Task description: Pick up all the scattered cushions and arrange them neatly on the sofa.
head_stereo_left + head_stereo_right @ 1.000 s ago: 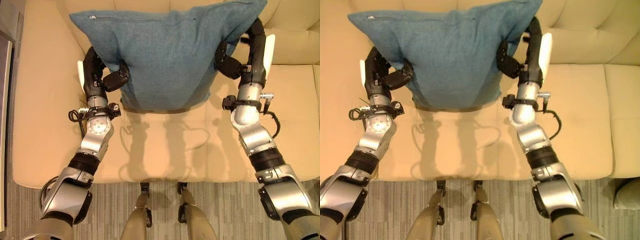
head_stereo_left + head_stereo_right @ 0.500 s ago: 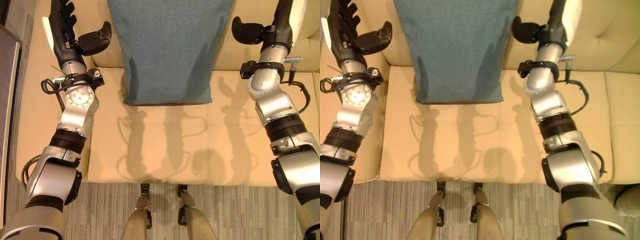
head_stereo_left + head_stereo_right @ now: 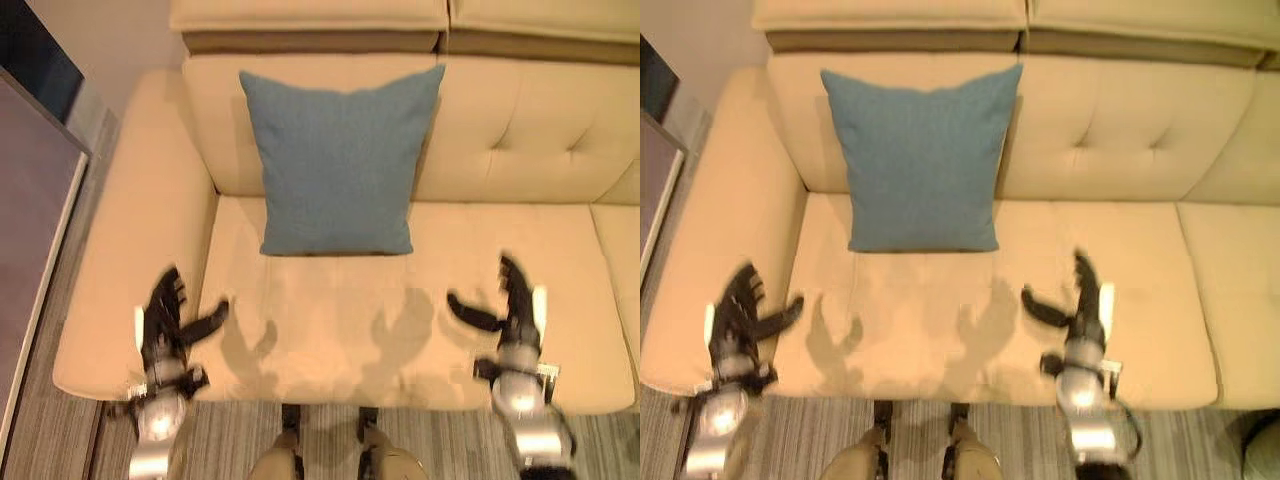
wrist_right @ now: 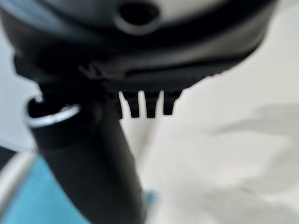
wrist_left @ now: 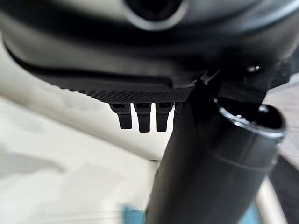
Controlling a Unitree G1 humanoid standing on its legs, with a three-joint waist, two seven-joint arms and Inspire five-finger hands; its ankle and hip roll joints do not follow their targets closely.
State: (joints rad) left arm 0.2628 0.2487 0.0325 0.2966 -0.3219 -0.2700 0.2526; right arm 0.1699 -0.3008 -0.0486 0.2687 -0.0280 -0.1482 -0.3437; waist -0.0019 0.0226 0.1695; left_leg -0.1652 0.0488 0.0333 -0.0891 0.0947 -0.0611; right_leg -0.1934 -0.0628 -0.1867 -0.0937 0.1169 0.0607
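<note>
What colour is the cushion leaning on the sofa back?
The cushion is plain teal blue, clearest in the left eye view.

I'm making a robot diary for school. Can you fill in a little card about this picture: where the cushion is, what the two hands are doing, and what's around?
cushion: blue, upright, leaning on the sofa back, bottom edge on the seat
left hand: open, holding nothing, over the seat's front left
right hand: open, holding nothing, over the seat's front right
sofa: beige
floor: striped grey carpet

Bare sofa seat before upright cushion
</note>
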